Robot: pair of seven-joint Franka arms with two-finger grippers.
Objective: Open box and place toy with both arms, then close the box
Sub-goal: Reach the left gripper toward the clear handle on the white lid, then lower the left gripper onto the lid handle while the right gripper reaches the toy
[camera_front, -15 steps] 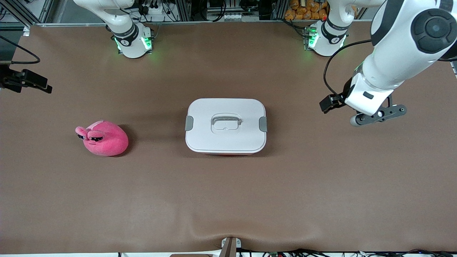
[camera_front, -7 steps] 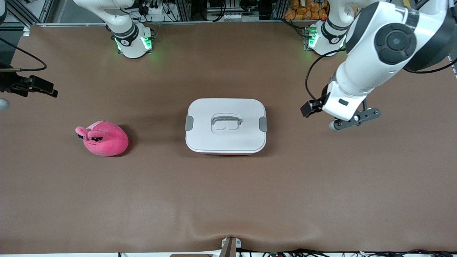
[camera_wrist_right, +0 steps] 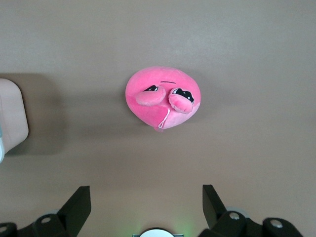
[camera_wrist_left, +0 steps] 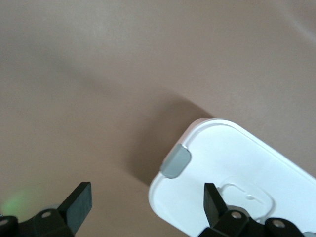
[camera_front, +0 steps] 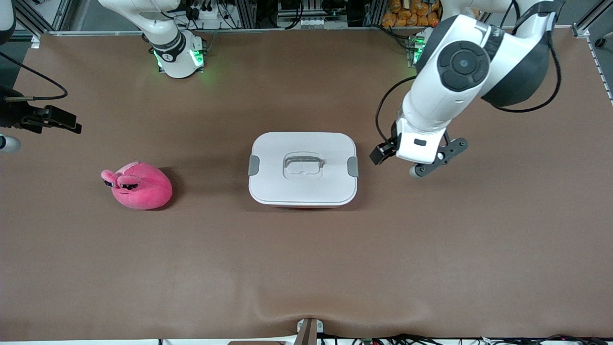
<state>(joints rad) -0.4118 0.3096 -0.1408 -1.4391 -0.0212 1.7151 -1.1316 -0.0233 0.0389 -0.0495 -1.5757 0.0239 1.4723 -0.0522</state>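
While the box (camera_front: pixel 302 168) sits shut in the middle of the table (camera_front: pixel 306 268), its white lid (camera_front: pixel 330 187) on and both grey side clips down, none of the task looks done as yet: no clip is released, the lid is not lifted, and the toy (camera_front: pixel 137 185) lies on the bare table toward the right arm's end, well apart from the box. The left gripper (camera_wrist_left: pixel 145 202) hangs over the table just beside the box's end toward the left arm, and in the left wrist view its jaws stand wide apart with the nearer grey clip (camera_wrist_left: pixel 176 161) showing between them. The right gripper (camera_wrist_right: pixel 145 202) is up over the table by the toy, at the edge of the front view, and the right wrist view shows its jaws apart too, holding nothing, with the toy lying in plain sight below. What is left, I judge, is everything: freeing the clips, taking the lid off, lifting the toy into the tub, and shutting the lid again
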